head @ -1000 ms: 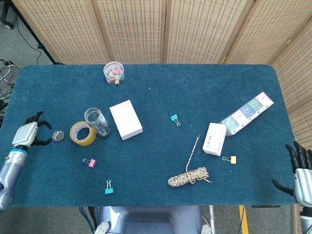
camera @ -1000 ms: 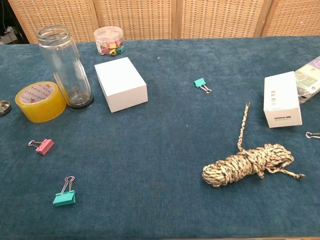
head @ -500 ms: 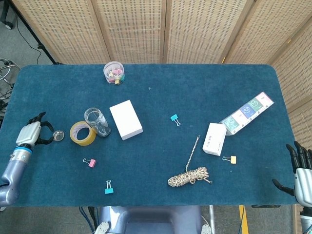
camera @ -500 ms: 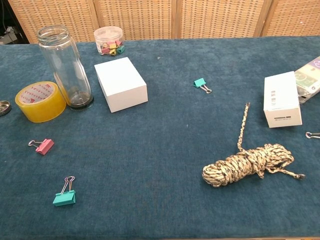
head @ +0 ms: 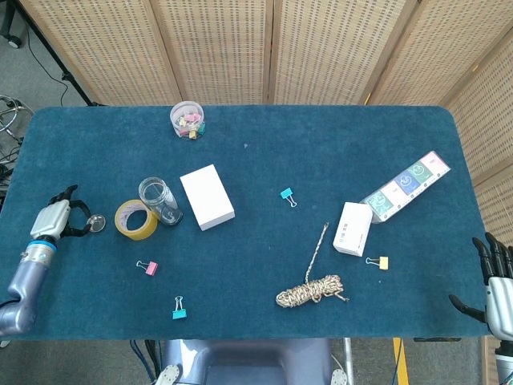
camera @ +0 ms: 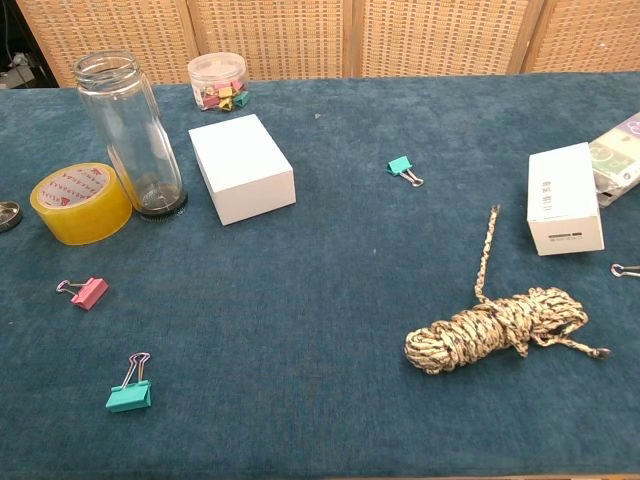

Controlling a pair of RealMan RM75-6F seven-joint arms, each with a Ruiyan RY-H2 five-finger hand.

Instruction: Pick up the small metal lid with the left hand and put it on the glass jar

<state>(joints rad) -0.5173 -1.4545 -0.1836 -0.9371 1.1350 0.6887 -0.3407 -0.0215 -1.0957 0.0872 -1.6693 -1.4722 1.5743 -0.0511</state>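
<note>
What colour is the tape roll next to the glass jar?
Yellow, with faint red print on its side. The tape roll shows best in the chest view.

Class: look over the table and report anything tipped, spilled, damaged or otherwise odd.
Nothing is spilled or broken. The glass jar stands upright and open, its small metal lid lying apart on the cloth beyond the tape roll, at the left hand. One end of the rope bundle trails loose.

Tape roll [head: 135,219], white box [head: 207,196], perhaps cord [head: 309,290].
</note>
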